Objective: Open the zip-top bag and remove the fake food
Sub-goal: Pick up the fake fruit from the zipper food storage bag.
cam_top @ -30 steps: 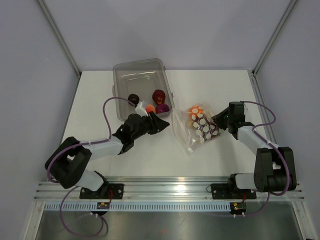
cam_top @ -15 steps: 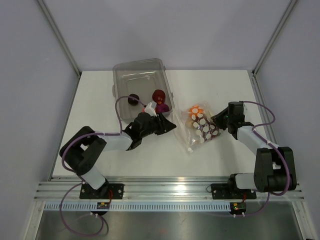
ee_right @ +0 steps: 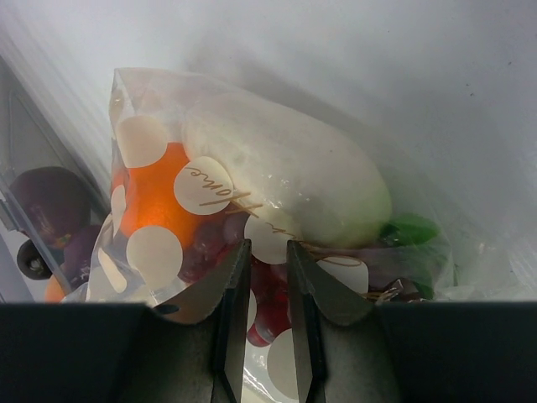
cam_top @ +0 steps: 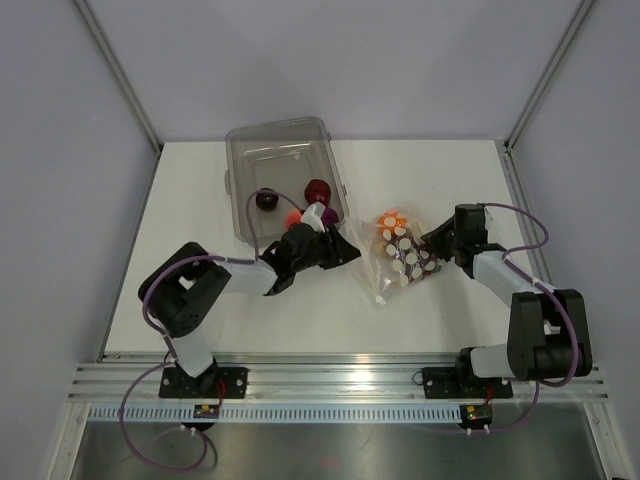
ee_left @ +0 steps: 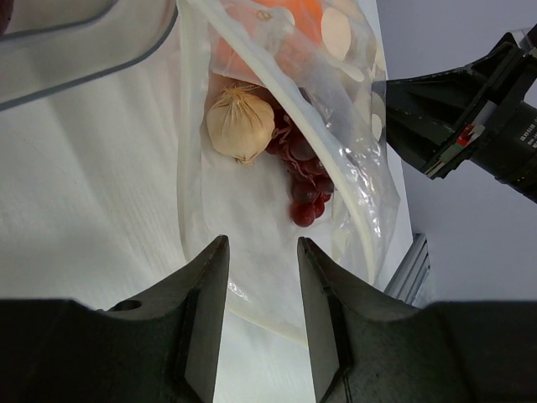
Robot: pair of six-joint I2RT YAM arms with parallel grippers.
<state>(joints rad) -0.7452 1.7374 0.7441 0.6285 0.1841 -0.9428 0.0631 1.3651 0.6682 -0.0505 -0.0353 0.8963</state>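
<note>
The zip-top bag (cam_top: 400,255), clear with white dots, lies on the table right of centre with its mouth open toward my left gripper. In the left wrist view the bag (ee_left: 361,159) holds a beige garlic-like piece (ee_left: 241,124), red grapes (ee_left: 302,180) and an orange piece (ee_left: 281,25). My left gripper (cam_top: 345,252) is open and empty at the bag's mouth (ee_left: 262,243). My right gripper (cam_top: 432,245) is part open at the bag's far edge (ee_right: 267,243). Through the film I see a white piece (ee_right: 285,176), an orange piece (ee_right: 155,201) and a green leaf (ee_right: 411,228).
A rigid clear bin (cam_top: 250,160) stands behind the left gripper, with a dark red piece (cam_top: 318,190), a purple piece (cam_top: 328,214), a dark piece (cam_top: 266,198) and an orange piece (cam_top: 292,215) in it. The table's right edge rail (cam_top: 520,200) is close to the right arm.
My left gripper has moved right from the bin's near end to the bag's open mouth. The right gripper and the bag have stayed put.
</note>
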